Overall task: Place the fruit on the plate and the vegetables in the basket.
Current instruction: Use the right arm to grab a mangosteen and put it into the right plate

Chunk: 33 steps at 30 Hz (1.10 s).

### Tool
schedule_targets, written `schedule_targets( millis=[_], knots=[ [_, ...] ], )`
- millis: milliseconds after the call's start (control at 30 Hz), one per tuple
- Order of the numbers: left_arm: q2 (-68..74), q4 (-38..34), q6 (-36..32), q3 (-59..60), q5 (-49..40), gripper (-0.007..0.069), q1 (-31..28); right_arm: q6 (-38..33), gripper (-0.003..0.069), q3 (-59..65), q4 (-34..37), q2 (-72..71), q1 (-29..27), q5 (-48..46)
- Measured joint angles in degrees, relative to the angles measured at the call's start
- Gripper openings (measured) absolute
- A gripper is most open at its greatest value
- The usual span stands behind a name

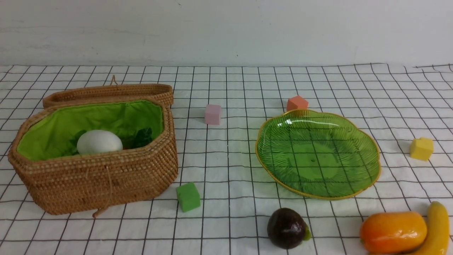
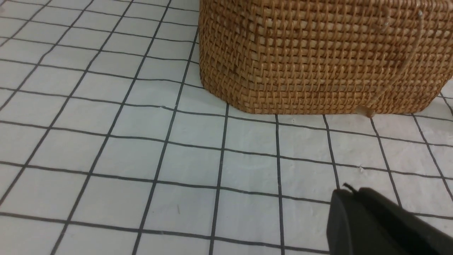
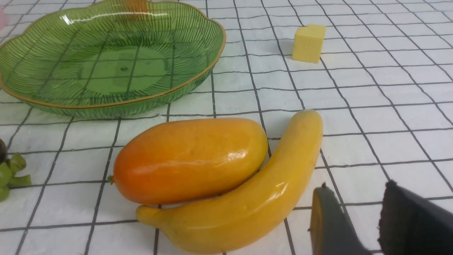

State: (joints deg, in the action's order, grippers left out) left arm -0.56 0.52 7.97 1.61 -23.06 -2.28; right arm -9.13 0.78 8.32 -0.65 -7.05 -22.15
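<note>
The wicker basket point(image 1: 95, 177) stands at the left with its lid open; the white radish point(image 1: 99, 142) lies inside with dark green leaves point(image 1: 141, 138) beside it. No gourd or carrot shows. The green plate point(image 1: 368, 141) is empty. The dark purple fruit point(image 1: 286, 228) lies in front of it. The orange mango point(image 1: 393, 232) and yellow banana point(image 1: 437, 230) lie touching at the front right. My right gripper point(image 3: 355, 187) is open and empty, just beside the banana point(image 3: 254, 198) and mango point(image 3: 191, 159). My left gripper point(image 2: 348, 191) is shut and empty, low over the cloth near the basket wall point(image 2: 318, 56).
Small cubes lie on the checked cloth: pink point(image 1: 212, 114), orange point(image 1: 297, 103) behind the plate, yellow point(image 1: 421, 148) to its right, green point(image 1: 188, 197) by the basket's front corner. A white wall closes the back. Neither arm shows in the front view.
</note>
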Motion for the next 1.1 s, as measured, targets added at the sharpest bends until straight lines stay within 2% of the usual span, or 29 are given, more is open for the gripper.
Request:
schedule_targets(
  millis=[867, 1000, 1100],
  knots=[
    [0.00, -0.06, -0.04, 0.00, 0.04, 0.0022, 0.00, 0.00, 0.0244, 0.00, -1.33, 0.00, 0.00, 0.31],
    [0.00, -0.06, -0.04, 0.00, 0.04, 0.0022, 0.00, 0.00, 0.0244, 0.62, -1.64, 0.00, 0.00, 5.23],
    [0.00, -0.11, -0.06, 0.00, 0.04, 0.0022, 0.00, 0.06, 0.0244, 0.69, 0.17, 0.00, 0.00, 15.05]
  ],
)
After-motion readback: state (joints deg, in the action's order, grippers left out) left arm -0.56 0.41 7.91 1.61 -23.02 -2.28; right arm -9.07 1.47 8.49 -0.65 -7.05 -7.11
